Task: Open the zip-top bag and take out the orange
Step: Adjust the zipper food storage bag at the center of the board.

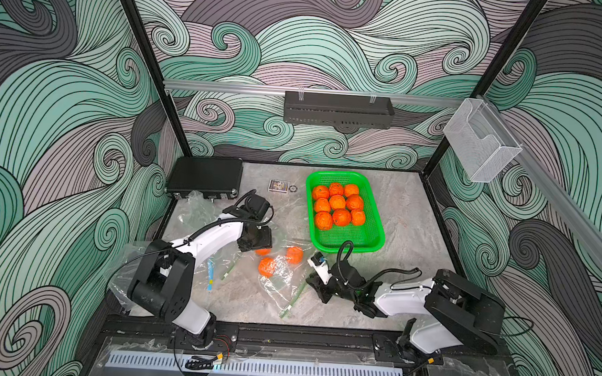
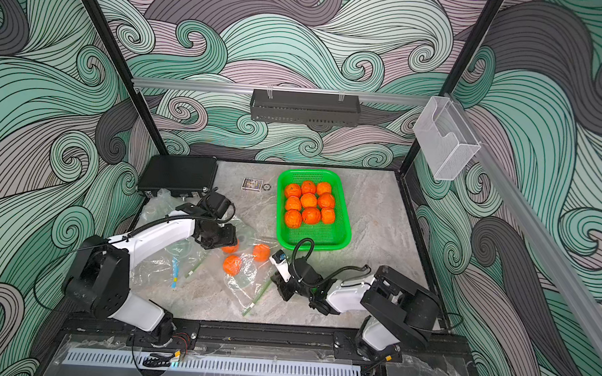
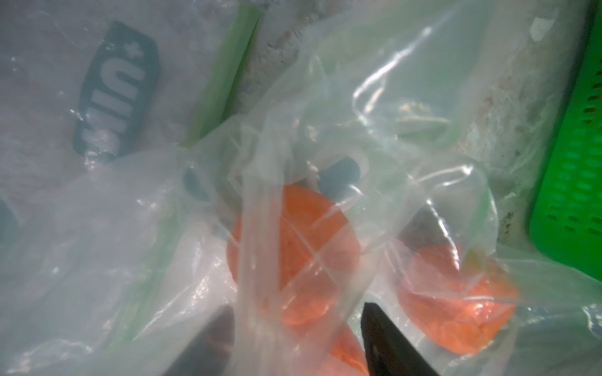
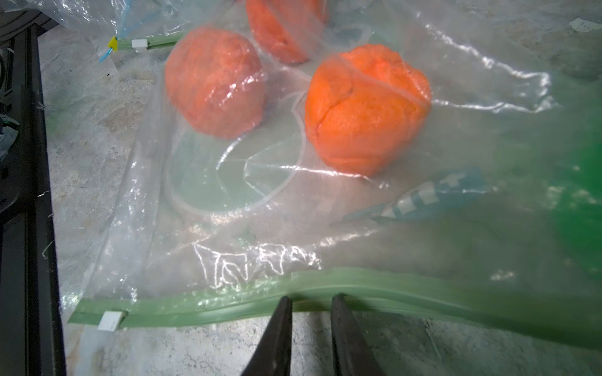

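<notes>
Right wrist view gives us the best look. The right gripper (image 4: 312, 298) has its fingers narrow, with the tips right at the near edge of the green zip strip (image 4: 423, 293) on the bag (image 4: 228, 211). We honestly can't tell if it's pinching the strip or just parked against it. Our guess is it's there to pin the mouth end so the bag doesn't skate around while the other arm digs in.

The white slider (image 4: 110, 320) sits at one end and the strip looks split along its middle. So we reckon the zip is at least partly undone, but we wouldn't swear to it.

Three oranges show under the clear film. There's a near orange (image 4: 365, 110) close to the strip, a second orange (image 4: 215, 84) deeper in, and a third orange (image 4: 280, 29) cut off by the frame edge. Several bags overlap here, so we can't say all three share one bag.

In the left wrist view, the left gripper (image 3: 296, 307) has its fingers wide, straddling a fold of film with fruit just beyond. We can't tell whether it's got hold of anything.

In both top views the green basket (image 1: 342, 249) holds nine more oranges (image 1: 337, 202). It sits on the table (image 1: 415, 221) just past the bag. An empty-looking bag (image 1: 210, 273) lies flat under the left arm.
</notes>
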You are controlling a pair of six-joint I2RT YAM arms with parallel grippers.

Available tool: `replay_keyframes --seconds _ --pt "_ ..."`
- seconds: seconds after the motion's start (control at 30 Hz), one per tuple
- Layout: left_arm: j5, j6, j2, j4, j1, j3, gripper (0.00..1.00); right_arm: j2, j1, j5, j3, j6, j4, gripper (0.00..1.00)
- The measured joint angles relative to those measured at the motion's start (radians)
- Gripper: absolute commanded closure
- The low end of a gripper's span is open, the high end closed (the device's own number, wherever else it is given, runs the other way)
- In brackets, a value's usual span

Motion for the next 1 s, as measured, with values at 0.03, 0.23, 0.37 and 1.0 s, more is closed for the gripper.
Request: replay_keyframes --seconds 0.03,0.23,0.37,1.0 --pt "-0.010 -0.001 0.015 0.005 0.003 0.004 0.39 0.000 0.000 0.000 0.000 0.000 0.000 0.75" --pt "-0.017 -0.001 0.079 0.045 0.022 0.043 0.28 0.000 0.000 0.000 0.000 -0.004 0.000 0.75" --pt "-0.013 -0.001 0.098 0.048 0.031 0.086 0.21 0.000 0.000 -0.001 0.001 -0.004 -0.001 0.75" --pt "-0.093 0.002 0.376 0.056 0.036 0.314 0.27 0.005 0.000 -0.020 0.015 -0.004 -0.020 0.75"
